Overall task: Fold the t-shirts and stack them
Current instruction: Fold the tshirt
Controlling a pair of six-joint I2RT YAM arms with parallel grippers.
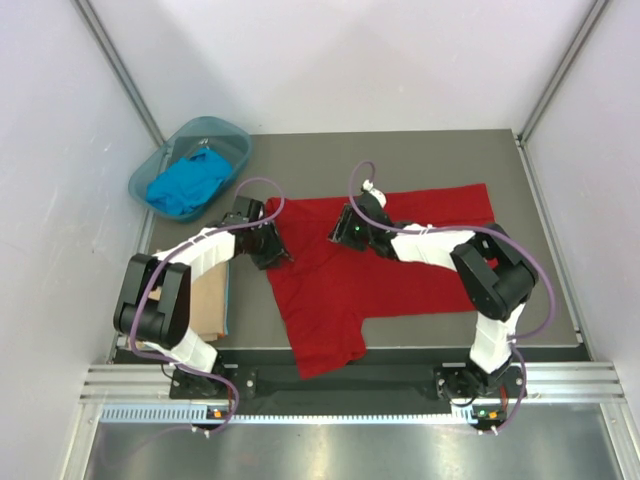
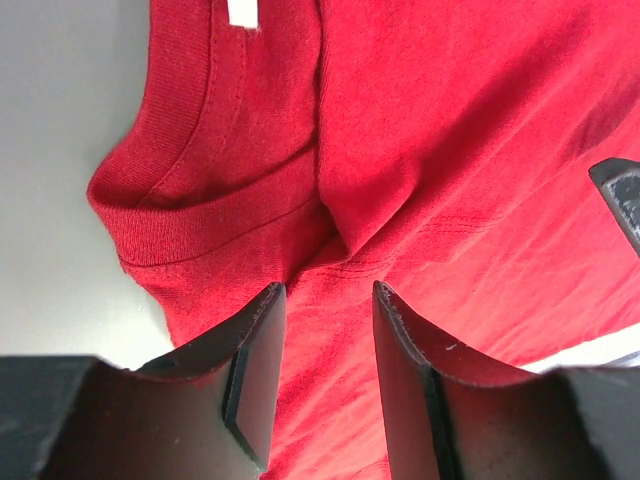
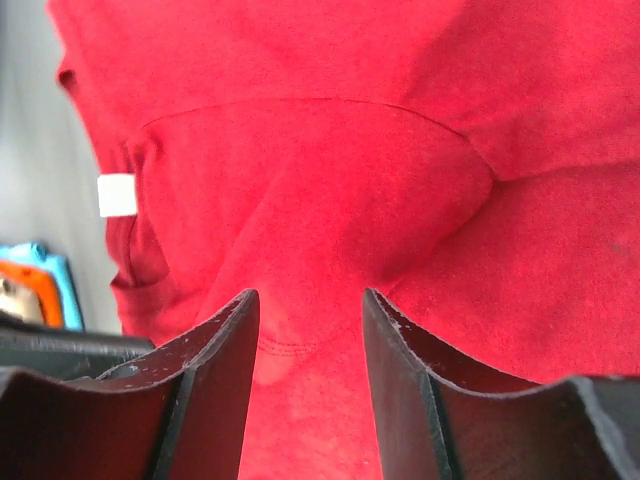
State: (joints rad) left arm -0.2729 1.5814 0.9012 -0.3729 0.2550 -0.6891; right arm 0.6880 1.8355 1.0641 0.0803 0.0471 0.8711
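Note:
A deep red t-shirt (image 1: 385, 270) lies spread on the grey table, collar towards the left. My left gripper (image 1: 268, 248) sits at its collar end. In the left wrist view the left gripper (image 2: 328, 292) has its jaws apart over the red cloth (image 2: 450, 120), just below the ribbed collar (image 2: 190, 215) and white label (image 2: 242, 12). My right gripper (image 1: 347, 232) is on the shirt's upper middle. Its jaws (image 3: 309, 297) stand apart too, with a raised ridge of red cloth (image 3: 330, 200) running between them. A bright blue t-shirt (image 1: 187, 185) lies in the basin. A tan t-shirt (image 1: 208, 305) lies under the left arm.
The teal plastic basin (image 1: 222, 130) stands at the table's back left corner. White walls and metal posts close in the table on three sides. A sleeve of the red shirt hangs near the front edge (image 1: 330, 360).

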